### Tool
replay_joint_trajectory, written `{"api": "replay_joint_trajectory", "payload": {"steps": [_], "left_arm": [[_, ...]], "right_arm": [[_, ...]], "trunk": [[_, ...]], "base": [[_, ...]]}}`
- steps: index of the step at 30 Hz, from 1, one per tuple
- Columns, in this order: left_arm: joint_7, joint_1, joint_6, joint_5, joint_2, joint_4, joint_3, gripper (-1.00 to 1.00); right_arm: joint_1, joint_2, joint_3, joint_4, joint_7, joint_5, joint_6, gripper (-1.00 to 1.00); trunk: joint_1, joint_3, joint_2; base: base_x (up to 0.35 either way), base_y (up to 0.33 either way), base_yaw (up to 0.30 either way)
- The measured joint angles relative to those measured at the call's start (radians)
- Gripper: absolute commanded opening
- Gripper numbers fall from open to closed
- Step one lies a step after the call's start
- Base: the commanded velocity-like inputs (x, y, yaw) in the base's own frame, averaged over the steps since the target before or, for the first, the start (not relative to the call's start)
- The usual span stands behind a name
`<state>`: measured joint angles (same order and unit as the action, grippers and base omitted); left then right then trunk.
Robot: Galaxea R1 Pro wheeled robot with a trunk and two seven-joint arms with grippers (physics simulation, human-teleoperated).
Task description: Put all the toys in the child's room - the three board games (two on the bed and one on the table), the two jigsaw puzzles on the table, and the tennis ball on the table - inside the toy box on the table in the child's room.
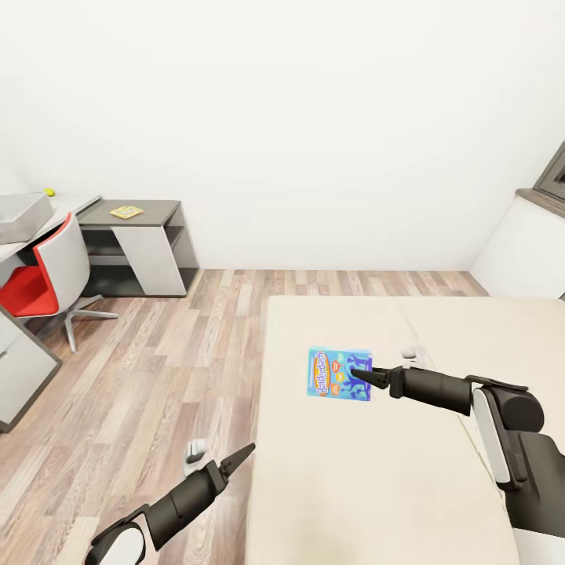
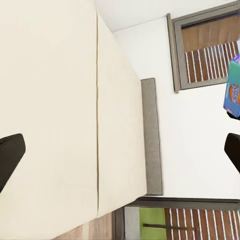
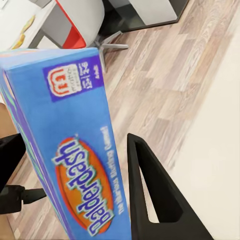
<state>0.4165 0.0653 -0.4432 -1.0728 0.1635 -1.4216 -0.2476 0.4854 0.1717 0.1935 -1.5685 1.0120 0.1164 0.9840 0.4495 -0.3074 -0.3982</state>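
A blue board game [image 1: 339, 374] with cartoon print hangs above the beige bed [image 1: 345, 486], held upright. My right gripper [image 1: 362, 380] is shut on its edge. In the right wrist view the blue board game [image 3: 75, 150] sits between the two black fingers [image 3: 150, 195]. My left gripper [image 1: 245, 453] hovers at the bed's near left edge, open with nothing in it. Far left, the light-grey toy box [image 1: 23, 216] stands on the table [image 1: 149, 208], with the tennis ball [image 1: 49, 191] behind it. A thin flat yellowish toy [image 1: 125, 211] lies on the dark section.
A red and white swivel chair [image 1: 47, 275] stands in front of the table on the wood-plank floor [image 1: 157, 369]. White drawer fronts [image 1: 20, 369] jut in at the left. In the left wrist view the mattress [image 2: 50, 100] ends at a grey headboard [image 2: 152, 135].
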Motion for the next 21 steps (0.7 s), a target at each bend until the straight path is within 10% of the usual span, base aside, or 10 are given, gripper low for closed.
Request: {"api": "replay_joint_trajectory", "payload": {"steps": [21], "left_arm": [[0.0,0.0,0.0,0.002,0.0,0.0,0.0,1.0]], "right_arm": [[0.0,0.0,0.001,-0.003,0.002,0.0,0.0,-1.0]], "trunk": [[0.0,0.0,0.0]], "base": [[0.0,0.296,0.0]]}}
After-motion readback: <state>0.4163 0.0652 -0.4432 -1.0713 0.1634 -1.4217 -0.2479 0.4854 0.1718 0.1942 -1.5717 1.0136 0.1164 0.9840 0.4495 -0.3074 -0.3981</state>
